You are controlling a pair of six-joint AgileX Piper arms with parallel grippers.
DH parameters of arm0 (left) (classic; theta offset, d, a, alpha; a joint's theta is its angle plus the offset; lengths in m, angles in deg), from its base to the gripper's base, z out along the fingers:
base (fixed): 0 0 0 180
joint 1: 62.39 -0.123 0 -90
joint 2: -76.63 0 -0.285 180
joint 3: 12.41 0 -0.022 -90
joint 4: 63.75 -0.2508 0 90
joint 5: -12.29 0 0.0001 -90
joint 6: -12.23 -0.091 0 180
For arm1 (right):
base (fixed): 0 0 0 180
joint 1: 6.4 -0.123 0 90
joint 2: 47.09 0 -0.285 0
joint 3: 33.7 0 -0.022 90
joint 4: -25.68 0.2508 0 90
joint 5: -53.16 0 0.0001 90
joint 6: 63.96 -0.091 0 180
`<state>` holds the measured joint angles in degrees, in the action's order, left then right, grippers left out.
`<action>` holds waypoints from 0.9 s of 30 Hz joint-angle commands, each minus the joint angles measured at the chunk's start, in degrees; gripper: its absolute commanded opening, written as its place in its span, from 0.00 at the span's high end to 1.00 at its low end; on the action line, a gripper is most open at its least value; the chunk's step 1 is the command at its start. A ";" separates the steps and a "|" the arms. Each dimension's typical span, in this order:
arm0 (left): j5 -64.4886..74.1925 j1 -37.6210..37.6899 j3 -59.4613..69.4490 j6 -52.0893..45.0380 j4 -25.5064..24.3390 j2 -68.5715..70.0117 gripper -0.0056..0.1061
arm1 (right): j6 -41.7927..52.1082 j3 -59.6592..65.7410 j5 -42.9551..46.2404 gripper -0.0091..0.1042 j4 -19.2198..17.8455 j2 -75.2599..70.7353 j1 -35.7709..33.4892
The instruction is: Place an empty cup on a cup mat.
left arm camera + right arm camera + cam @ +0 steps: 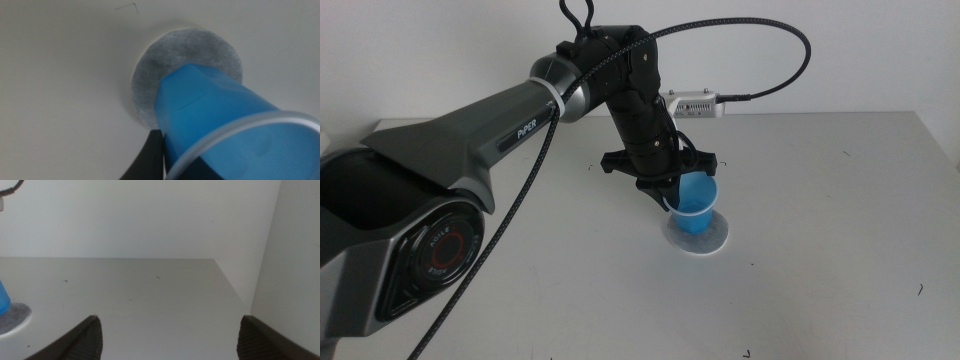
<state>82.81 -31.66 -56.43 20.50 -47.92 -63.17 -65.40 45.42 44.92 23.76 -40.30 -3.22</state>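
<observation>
Cup (pixel 697 205) was held just over the cup mat (pixel 713 241) on the desk (pixel 820 200), and we saw the left pincer (pixel 672 197) clamped on its rim. The right pincer (pixel 167 337) waited apart, jaws spread.

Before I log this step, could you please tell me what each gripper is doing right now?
Left gripper: shut on the cup, over the cup mat.
Right gripper: open, holding nothing, waiting off to the side.

Pale table (pixel 820 290), plain white wall (pixel 150 215)
</observation>
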 commanded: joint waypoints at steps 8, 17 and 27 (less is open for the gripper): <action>4.62 0.40 -2.16 0.50 2.44 1.99 0.95 | 0.49 -0.66 4.46 0.09 -0.52 -1.10 -0.09; 4.62 0.40 -2.16 -0.65 2.26 0.95 0.57 | 0.49 -0.66 4.46 0.09 -0.52 -1.10 -0.09; 4.60 0.18 -5.56 -3.30 3.32 1.31 0.04 | 0.49 -0.66 4.46 0.09 -0.52 -1.10 -0.09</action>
<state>83.00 -31.41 -59.35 17.72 -46.90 -65.97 -65.40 45.42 44.92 23.76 -40.30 -3.22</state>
